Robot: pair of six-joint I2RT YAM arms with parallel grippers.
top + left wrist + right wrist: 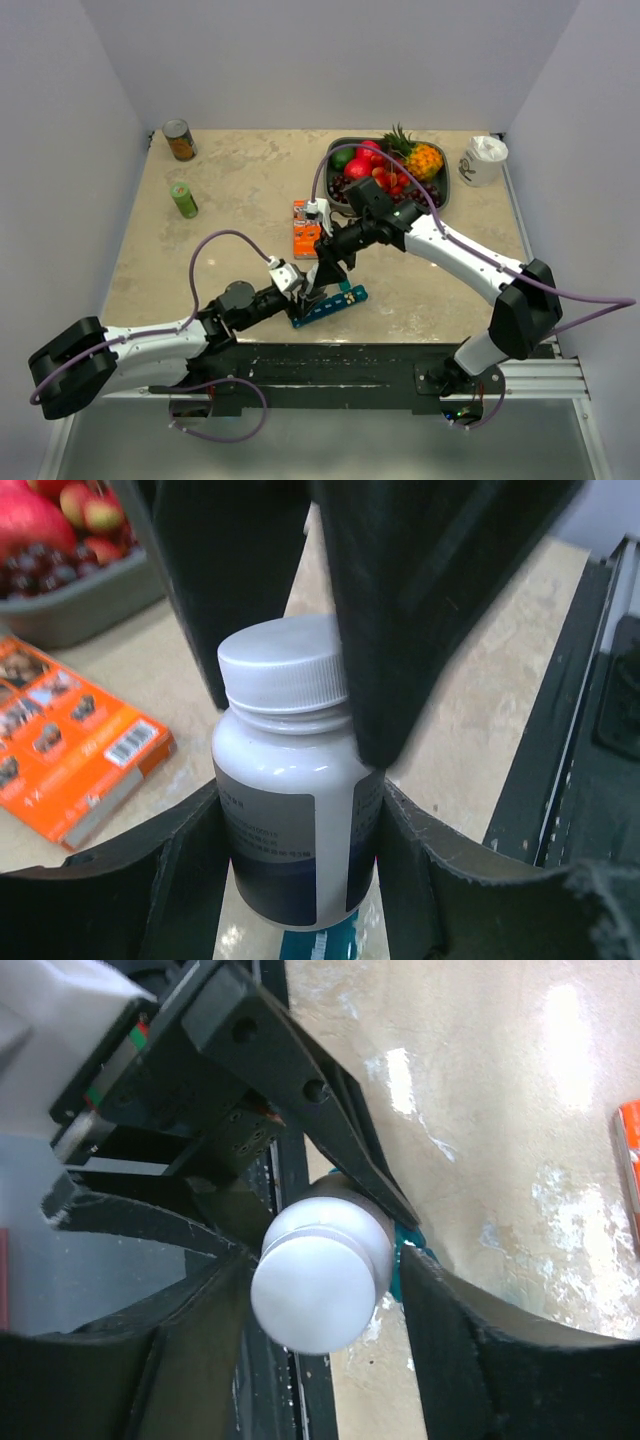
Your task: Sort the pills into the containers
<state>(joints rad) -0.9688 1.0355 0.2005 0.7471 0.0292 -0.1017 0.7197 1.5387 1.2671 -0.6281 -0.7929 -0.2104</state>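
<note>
Left wrist view: the left claw (300,815) was partly closed on the body of the white bottle (285,780), a finger pressed to each side, holding it upright.
Right wrist view: the right claw (325,1260) straddled the bottle's white cap (318,1290). One finger touched it and a sliver of gap showed at the other, so whether it gripped could not be told.
Pills: several pale yellowish ones were visible in a compartment near the right end of the teal organiser strip; presumably any others were inside the capped bottle.
Containers: the teal organiser strip (330,303) lay on the counter (240,190) directly under the bottle, near the front edge between the two arms. Whether its lids were open could not be told.
Farther off: the orange box (70,750) lay just beyond the strip, and the fruit tray (90,615) stood behind it.
Step in hand: probably getting the cap off.
Next move calls for: a firm pinch on the cap and a twist against the left claw's steady hold. The cap would then need lifting clear without tipping the bottle.
</note>
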